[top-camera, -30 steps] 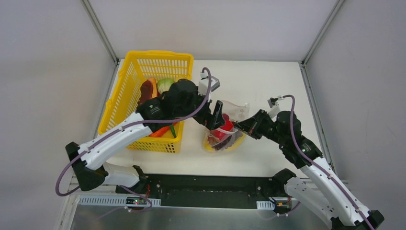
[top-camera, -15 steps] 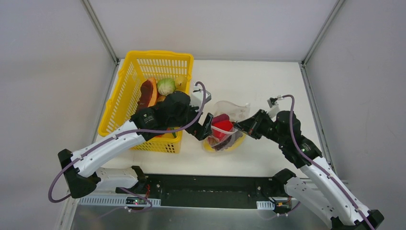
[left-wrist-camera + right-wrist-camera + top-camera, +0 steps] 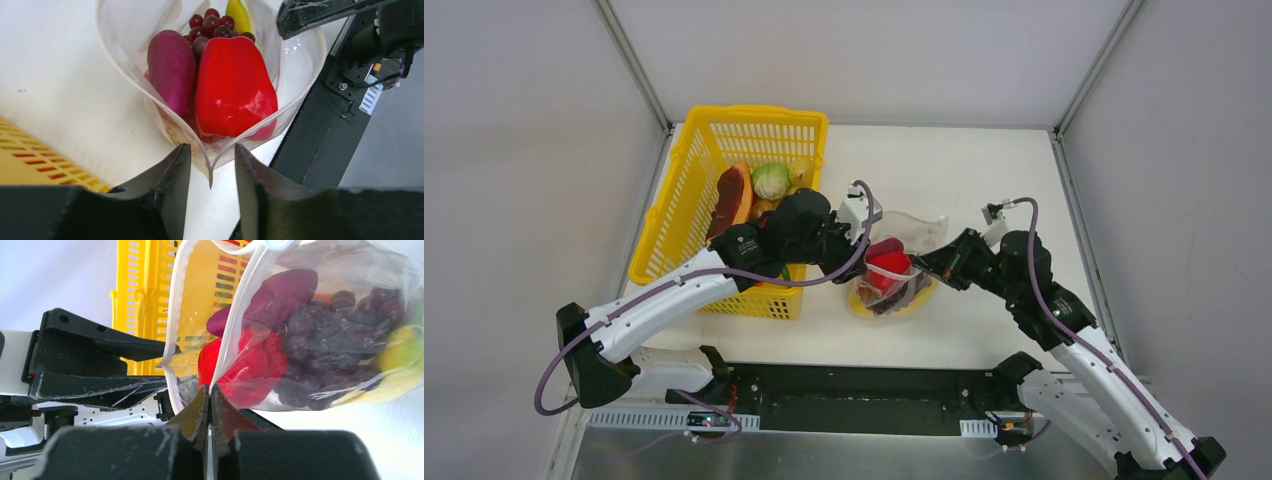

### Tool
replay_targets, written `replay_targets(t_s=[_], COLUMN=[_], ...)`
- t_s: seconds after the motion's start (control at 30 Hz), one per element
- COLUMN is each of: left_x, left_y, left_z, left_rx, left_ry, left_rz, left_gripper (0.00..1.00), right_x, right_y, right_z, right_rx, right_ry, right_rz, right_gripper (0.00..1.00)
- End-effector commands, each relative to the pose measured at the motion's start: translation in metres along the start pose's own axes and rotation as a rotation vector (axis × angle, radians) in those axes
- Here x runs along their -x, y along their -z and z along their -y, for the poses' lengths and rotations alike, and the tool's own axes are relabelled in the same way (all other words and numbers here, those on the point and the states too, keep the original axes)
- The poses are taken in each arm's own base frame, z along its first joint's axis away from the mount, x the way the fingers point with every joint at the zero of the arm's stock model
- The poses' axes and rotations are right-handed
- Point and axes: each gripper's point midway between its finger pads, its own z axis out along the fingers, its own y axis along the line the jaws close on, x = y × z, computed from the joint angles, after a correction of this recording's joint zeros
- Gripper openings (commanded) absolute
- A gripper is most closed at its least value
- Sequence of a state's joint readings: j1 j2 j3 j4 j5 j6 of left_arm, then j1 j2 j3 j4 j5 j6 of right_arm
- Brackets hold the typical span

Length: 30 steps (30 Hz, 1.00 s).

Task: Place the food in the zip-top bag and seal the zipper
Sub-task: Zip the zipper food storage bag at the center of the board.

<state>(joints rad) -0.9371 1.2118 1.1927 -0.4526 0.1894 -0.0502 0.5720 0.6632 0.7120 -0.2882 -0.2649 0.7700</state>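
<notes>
The zip-top bag [image 3: 911, 226] lies on the table with its mouth gaping toward the left arm. Inside are a red pepper [image 3: 235, 90], a purple sweet potato [image 3: 171, 67], dark grapes [image 3: 212, 24] and a yellow piece [image 3: 238, 14]. My left gripper [image 3: 212, 155] is open at the bag's left corner. The end of the zipper [image 3: 199, 145] hangs between its fingers without touching them. My right gripper [image 3: 209, 389] is shut on the zipper [image 3: 240, 315] at the bag's right side, holding that rim up. More food, a green cabbage [image 3: 771, 181] and a red-orange slice [image 3: 732, 195], sits in the basket.
The yellow lattice basket [image 3: 724, 140] stands at the back left, right beside the left arm's elbow and the bag. The black base rail [image 3: 854, 395] runs along the table's near edge. Grey walls enclose the table on three sides.
My left gripper has swung from above the bag's mouth down to its left corner, and its jaws have narrowed around the zipper's end. The right gripper has kept its hold.
</notes>
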Motion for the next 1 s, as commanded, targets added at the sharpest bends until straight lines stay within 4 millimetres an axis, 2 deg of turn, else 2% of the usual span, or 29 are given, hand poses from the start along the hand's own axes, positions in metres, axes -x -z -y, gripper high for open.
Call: replay_targets(t_s=[0.0, 0.13, 0.23, 0.33, 0.47, 0.53, 0.63, 0.73, 0.8, 0.97], left_x=[0.011, 0.007, 0.004, 0.008, 0.019, 0.022, 0.024, 0.024, 0.024, 0.027], left_y=[-0.003, -0.003, 0.001, 0.009, 0.019, 0.02, 0.019, 0.018, 0.019, 0.022], left_z=[0.017, 0.015, 0.006, -0.001, -0.005, -0.006, -0.006, -0.009, -0.01, -0.01], left_rx=[-0.109, -0.109, -0.067, -0.021, 0.004, 0.009, 0.01, 0.023, 0.028, 0.027], left_ry=[-0.118, -0.158, -0.192, -0.231, -0.271, -0.283, -0.292, -0.296, -0.302, -0.324], left_rz=[0.078, 0.071, 0.065, 0.085, 0.115, 0.112, 0.098, 0.091, 0.087, 0.081], left_gripper=[0.3, 0.1, 0.0, 0.0, 0.0, 0.0, 0.0, 0.0, 0.0, 0.0], right_x=[0.011, 0.015, 0.021, 0.03, 0.049, 0.057, 0.071, 0.099, 0.117, 0.143], right_y=[0.002, 0.002, 0.003, 0.007, 0.02, 0.027, 0.035, 0.042, 0.047, 0.043], right_z=[-0.011, -0.011, -0.008, -0.007, -0.01, -0.014, -0.012, 0.006, 0.012, 0.015], right_rx=[0.029, 0.018, -0.006, -0.049, -0.104, -0.115, -0.156, -0.297, -0.363, -0.356], right_ry=[0.039, 0.074, 0.127, 0.226, 0.394, 0.467, 0.544, 0.579, 0.58, 0.569], right_rz=[0.044, 0.059, 0.08, 0.102, 0.154, 0.181, 0.239, 0.362, 0.434, 0.476], right_gripper=[0.0, 0.01, 0.03, 0.14, 0.39, 0.49, 0.52, 0.55, 0.55, 0.55])
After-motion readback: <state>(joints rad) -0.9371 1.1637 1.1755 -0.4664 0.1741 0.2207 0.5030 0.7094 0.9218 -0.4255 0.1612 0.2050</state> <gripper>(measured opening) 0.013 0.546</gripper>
